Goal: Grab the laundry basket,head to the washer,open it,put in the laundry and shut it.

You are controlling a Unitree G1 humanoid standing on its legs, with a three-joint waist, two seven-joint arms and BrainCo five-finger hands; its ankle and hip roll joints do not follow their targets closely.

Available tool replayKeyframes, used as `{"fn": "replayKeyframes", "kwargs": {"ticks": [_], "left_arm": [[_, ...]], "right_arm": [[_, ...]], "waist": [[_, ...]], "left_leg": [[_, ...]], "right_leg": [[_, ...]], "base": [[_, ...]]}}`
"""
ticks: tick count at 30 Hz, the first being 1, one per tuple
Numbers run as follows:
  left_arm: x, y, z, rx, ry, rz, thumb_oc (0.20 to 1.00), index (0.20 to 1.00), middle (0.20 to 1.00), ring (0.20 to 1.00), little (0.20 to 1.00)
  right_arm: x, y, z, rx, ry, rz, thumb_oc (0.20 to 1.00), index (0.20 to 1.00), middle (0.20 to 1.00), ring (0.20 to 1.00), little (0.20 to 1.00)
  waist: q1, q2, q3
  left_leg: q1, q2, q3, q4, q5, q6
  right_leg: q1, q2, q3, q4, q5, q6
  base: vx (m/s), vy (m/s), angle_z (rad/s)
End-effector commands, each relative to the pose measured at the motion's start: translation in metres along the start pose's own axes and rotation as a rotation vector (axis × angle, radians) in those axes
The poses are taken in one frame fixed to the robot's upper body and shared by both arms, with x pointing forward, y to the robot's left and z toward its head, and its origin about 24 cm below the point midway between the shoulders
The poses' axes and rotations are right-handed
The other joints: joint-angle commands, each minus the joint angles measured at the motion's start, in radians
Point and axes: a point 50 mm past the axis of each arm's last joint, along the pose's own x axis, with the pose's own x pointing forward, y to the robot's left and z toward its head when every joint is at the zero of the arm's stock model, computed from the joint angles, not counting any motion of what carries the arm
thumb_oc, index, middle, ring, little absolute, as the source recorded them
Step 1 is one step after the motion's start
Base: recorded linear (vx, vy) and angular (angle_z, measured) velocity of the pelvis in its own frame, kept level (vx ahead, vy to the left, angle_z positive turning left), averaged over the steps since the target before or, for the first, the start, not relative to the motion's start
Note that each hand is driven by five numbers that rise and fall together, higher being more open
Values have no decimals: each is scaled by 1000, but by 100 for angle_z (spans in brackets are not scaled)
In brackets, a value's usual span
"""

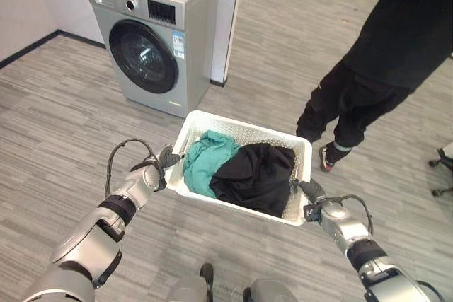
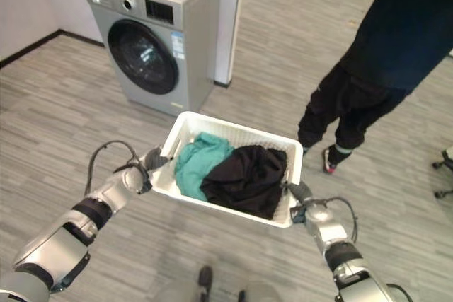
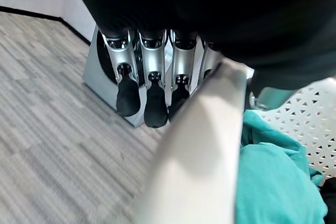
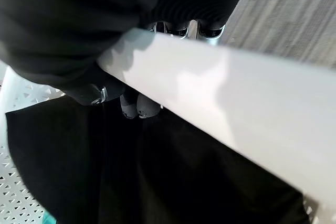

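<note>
White laundry basket (image 1: 185,131) held off the floor between both hands, left hand (image 1: 160,163) curled on its left rim, right hand (image 1: 309,190) clamped on right rim (fingertips partly hidden by black garment (image 1: 256,175)), teal garment (image 1: 207,158) inside, washer (image 1: 152,37) ahead with door closed, person (image 1: 375,61) cut off at frame top.

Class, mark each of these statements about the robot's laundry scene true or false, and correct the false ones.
1. The laundry basket is held at its two ends by both hands. True: the left hand and the right hand each have fingers curled over the rim.
2. The washer door is open. False: its round door is shut.
3. The basket holds a teal garment and a black garment. True.
4. The teal garment lies nearer the right hand. False: it lies on the left hand's side.
5. A person in dark clothes stands beyond the basket, on the robot's right. True.
</note>
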Motion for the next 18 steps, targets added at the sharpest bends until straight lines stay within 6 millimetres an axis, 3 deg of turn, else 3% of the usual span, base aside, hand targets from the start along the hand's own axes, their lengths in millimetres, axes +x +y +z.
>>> {"fn": "replayKeyframes", "kwargs": {"ticks": [1, 2, 5, 11, 18], "left_arm": [[4, 30, -2, 7, 4, 144, 200, 200, 200, 200, 200], [4, 34, -4, 21, 11, 159, 200, 200, 200, 200, 200], [4, 30, -2, 14, 1, 157, 200, 200, 200, 200, 200], [2, 25, -3, -13, -1, 163, 200, 200, 200, 200, 200], [1, 18, -4, -27, -3, 148, 200, 200, 200, 200, 200]], "right_arm": [[0, -27, 35, 37, -170, -83, 200, 200, 200, 200, 200], [-1, -31, 35, 42, -175, -94, 200, 200, 200, 200, 200], [-5, -37, 34, 70, -187, -113, 200, 200, 200, 200, 200], [-14, -54, 21, 129, -182, -171, 200, 200, 200, 200, 200], [-18, -58, 16, 123, -173, -179, 200, 200, 200, 200, 200]], "waist": [[2, 55, -86], [6, 37, -90], [18, 14, -114], [-1, 14, -145], [-2, 20, -163]], "left_leg": [[-55, 97, -47, 13, -40, -73], [-48, 80, -47, 28, -69, -77], [-45, 66, -29, 28, -86, -84], [-30, 73, -31, -1, -91, -97], [6, 90, -44, -56, -81, -110]], "right_leg": [[-4, -55, -61, -257, 197, 4], [58, -79, -54, -387, 205, 2], [114, -94, -47, -460, 255, 29], [147, -79, -52, -497, 250, 35], [176, -65, -62, -524, 231, 34]], "base": [[150, -108, 21], [123, -88, 18], [127, -70, 10], [92, -38, 0], [68, -28, -2]]}}
